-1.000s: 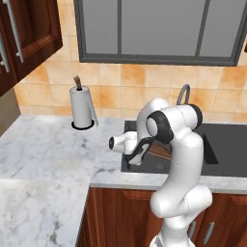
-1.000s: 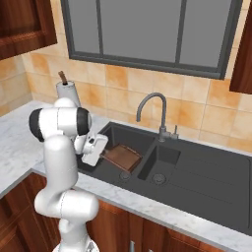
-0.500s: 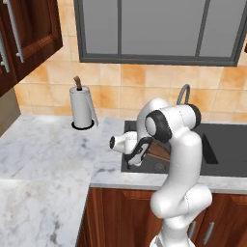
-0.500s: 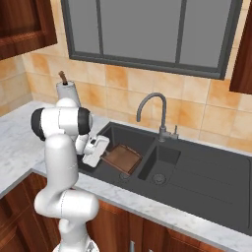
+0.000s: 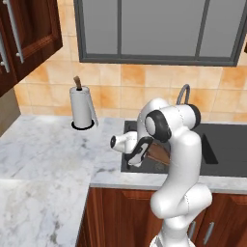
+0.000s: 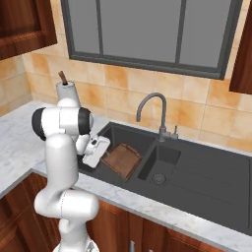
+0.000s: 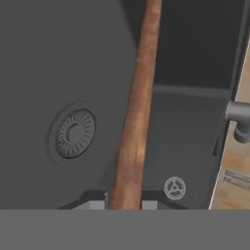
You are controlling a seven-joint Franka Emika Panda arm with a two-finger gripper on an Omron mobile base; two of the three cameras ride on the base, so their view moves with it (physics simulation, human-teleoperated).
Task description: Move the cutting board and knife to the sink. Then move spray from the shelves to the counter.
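Note:
The brown wooden cutting board [image 6: 123, 158] lies tilted in the left basin of the dark grey sink [image 6: 206, 172], its near end raised. My gripper [image 6: 103, 155] reaches in over the basin's left rim and is shut on that raised end. The left base view shows the board [image 5: 160, 154] jutting from the gripper [image 5: 140, 153] behind my arm. Seen along the hand, the board [image 7: 139, 97] runs edge-on up from between the fingertips [image 7: 148, 204], above the basin floor [image 7: 49, 58]. The knife, the spray and the shelves are out of view.
A gooseneck faucet [image 6: 149, 102] stands behind the sink's divider, and a round drain [image 7: 74, 133] sits under the board. A white paper towel roll [image 5: 81, 107] stands at the back of the marble counter [image 5: 43, 159]. Dark cabinets hang at the upper left.
The hand has stayed almost in place, but the board has turned in the left basin, its front edge coming forward.

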